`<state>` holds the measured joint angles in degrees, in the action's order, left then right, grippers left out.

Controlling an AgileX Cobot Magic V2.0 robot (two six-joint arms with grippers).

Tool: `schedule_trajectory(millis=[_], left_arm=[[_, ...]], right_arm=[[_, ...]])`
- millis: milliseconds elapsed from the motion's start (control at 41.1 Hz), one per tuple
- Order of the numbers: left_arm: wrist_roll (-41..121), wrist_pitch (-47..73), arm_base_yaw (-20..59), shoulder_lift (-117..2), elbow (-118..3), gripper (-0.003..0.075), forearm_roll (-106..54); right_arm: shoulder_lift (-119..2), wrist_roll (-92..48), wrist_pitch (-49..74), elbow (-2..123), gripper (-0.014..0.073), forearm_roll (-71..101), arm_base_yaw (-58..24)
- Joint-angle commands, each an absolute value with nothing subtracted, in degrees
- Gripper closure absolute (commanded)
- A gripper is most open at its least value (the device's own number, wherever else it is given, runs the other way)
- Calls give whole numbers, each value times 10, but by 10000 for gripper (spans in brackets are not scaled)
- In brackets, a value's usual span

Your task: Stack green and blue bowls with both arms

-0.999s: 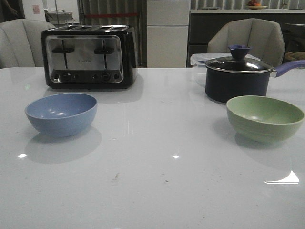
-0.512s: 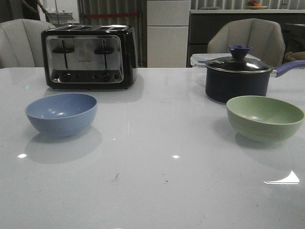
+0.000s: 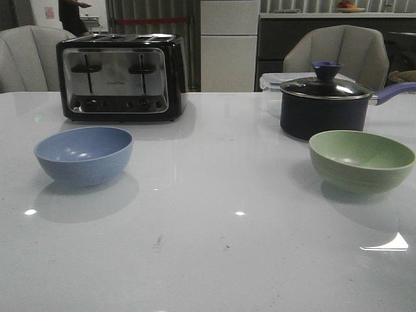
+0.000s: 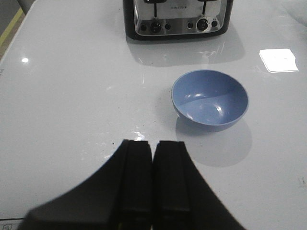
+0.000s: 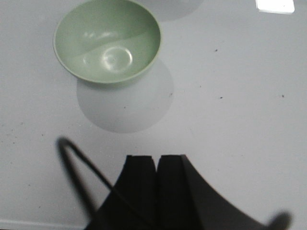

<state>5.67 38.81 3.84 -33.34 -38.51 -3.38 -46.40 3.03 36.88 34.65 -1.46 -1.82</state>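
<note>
Currently both grippers hang above the bench, neither touching anything. Left gripper [image 4: 153, 148]: fingers nearly closed, a small gap between the pads, nothing held; it sits over bare white tabletop on the left side, blue bowl [image 4: 210, 99] near it but apart. Right gripper [image 5: 157, 163]: fingers likewise nearly closed, empty, over bare surface, green bowl [image 5: 107, 40] near but not touched. A thin dark cable [image 5: 79, 165] crosses the right wrist view beside the fingers. Neither arm shows in the front view.

Left to right across the table [image 3: 208, 260]:
- toaster [image 3: 119, 77], black and chrome, at the far left of the bench, standing behind the blue bowl with a gap between them.
- blue bowl [image 3: 83, 155], upright, empty, on the left half, closer to the near edge than the toaster.
- centre of the bench carries only light glints and a few small specks.
- saucepan [image 3: 327, 106], dark, glass lid on with blue knob, purple handle pointing toward the right edge; stands toward the far right.
- clear plastic container [image 3: 272, 82] behind the saucepan, mostly hidden by it.
- green bowl [image 3: 361, 160], upright, empty, near the right edge, just in front of the saucepan; can't tell if they touch.

Bowls well apart, opposite sides, not stacked. Nothing lies between them.
</note>
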Motion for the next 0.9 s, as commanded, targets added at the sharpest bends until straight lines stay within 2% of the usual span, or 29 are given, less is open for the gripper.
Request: schedule_trajectory(millis=[0, 73, 146, 244, 560, 877], left_arm=[[52, 350, 42, -348, -406, 561, -37], [52, 350, 42, -352, -406, 454, -37], [52, 351, 42, -354, -405, 309, -37], [52, 349, 42, -354, -405, 197, -37], [52, 349, 42, -354, -405, 190, -37], [52, 349, 42, -354, -405, 190, -37]], right_arm=[[-488, 30, 342, 368, 475, -16, -18], [-507, 30, 338, 368, 327, -16, -18], [-522, 30, 332, 368, 190, -16, -18], [-548, 30, 318, 368, 84, -16, -18], [-665, 30, 278, 422, 71, 14, 4], [-827, 19, 333, 564, 71, 42, 40]])
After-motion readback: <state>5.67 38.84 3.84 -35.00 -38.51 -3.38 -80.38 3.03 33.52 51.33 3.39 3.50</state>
